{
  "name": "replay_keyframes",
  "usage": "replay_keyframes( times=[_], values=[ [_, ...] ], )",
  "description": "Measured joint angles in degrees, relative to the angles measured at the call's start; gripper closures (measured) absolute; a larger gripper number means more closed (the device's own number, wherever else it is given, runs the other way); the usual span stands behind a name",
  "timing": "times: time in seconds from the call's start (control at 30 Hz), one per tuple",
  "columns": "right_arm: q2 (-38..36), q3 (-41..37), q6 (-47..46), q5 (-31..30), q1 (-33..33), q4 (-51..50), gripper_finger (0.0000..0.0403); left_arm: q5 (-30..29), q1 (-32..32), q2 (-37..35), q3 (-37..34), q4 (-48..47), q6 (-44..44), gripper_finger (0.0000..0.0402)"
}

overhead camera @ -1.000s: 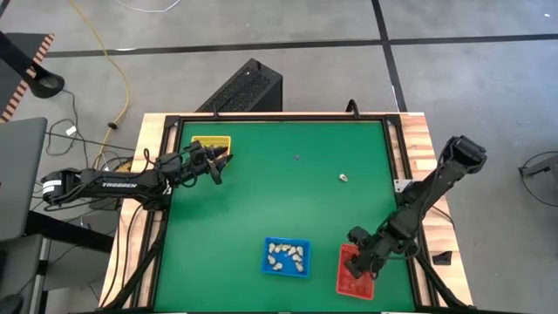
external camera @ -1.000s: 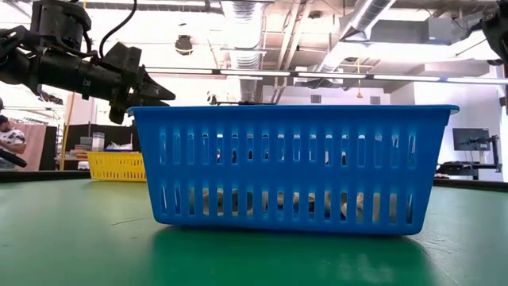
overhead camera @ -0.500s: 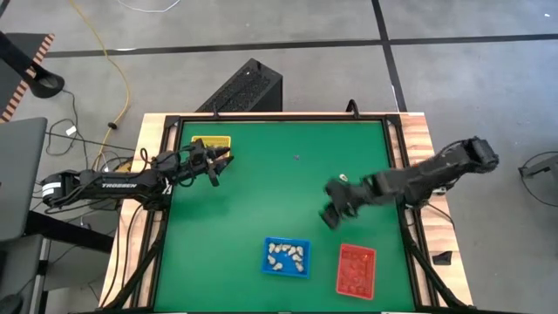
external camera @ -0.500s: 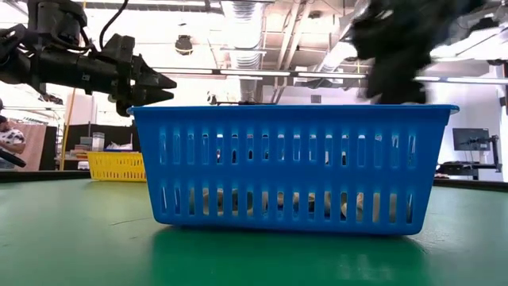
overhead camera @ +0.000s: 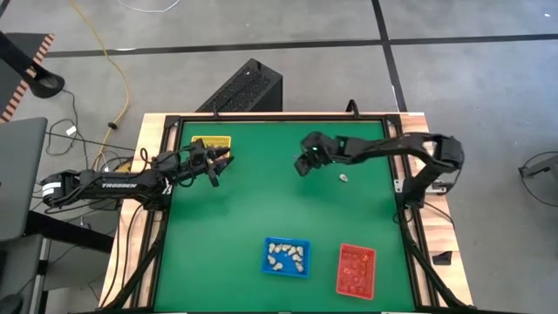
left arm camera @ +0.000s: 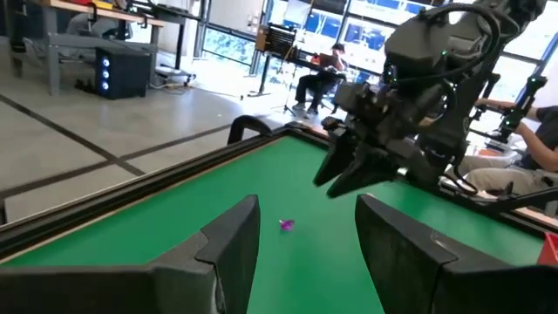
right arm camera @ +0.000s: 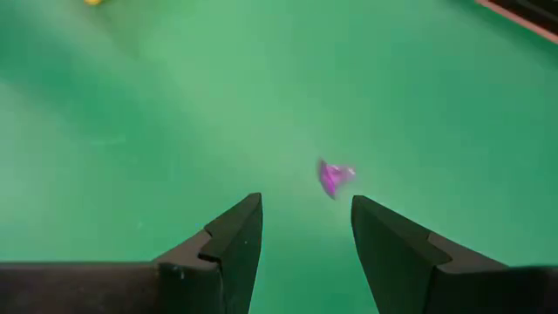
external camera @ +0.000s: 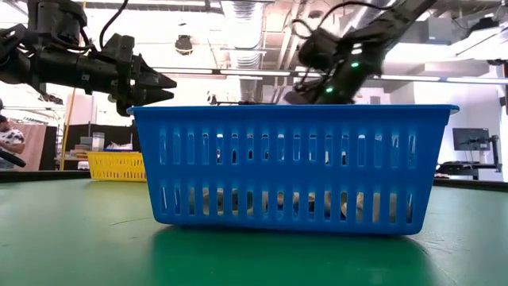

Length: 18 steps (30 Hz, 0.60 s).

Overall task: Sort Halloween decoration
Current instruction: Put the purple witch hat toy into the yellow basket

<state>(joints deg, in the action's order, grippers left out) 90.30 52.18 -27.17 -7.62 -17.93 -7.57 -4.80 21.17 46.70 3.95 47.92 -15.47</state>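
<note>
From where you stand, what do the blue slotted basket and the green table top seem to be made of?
Blue slotted rectangular basket: likely moulded plastic, with even slots, a smooth rim and a slight sheen. Green table top: probably matte felt or a soft mat, flat, uniform and glare-free, though I can't be sure.

We see the purple trinket (right arm camera: 334,177) only as a blur. In the low view the blue tray (external camera: 294,168) hides the counter (external camera: 79,238) behind it, and the pieces inside show only through the slots.
</note>
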Motion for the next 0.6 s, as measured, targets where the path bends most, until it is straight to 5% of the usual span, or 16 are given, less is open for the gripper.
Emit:
replay_keyframes(
  times=[0.27,0.6],
  values=[
    [12.71,15.0,5.84,0.38,-1.96,-13.85,0.0196,0.0,0.0,0.0,0.0,0.02,0.8,0.0223],
    [21.28,21.62,7.44,3.55,-4.74,-17.47,0.0231,0.07,0.0,-0.26,-0.05,0.06,0.84,0.0223]
  ],
)
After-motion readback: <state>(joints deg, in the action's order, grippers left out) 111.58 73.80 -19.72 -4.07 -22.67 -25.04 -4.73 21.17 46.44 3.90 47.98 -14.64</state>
